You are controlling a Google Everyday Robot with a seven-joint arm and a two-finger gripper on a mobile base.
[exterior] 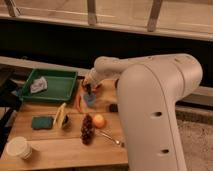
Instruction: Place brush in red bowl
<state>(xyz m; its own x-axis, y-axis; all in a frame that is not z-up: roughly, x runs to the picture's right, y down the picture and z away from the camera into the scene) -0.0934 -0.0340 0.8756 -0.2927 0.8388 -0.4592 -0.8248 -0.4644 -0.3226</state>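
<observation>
My gripper (90,84) is at the back middle of the wooden table (55,150), at the end of the big white arm (150,95). It is shut on a small dark thing that looks like the brush (90,90), which hangs from the tips. The gripper is low over the spot where the red bowl stands. The bowl is almost wholly hidden behind the gripper and wrist. A blue cup (90,99) sits just in front of the gripper.
A green tray (57,90) with a white cloth (37,86) stands at the back left. An orange strip (79,101), black block (113,107), yellow wedge (60,116), green sponge (41,122), grapes (87,129), orange (99,121), spoon (111,138) and white cup (19,147) lie around.
</observation>
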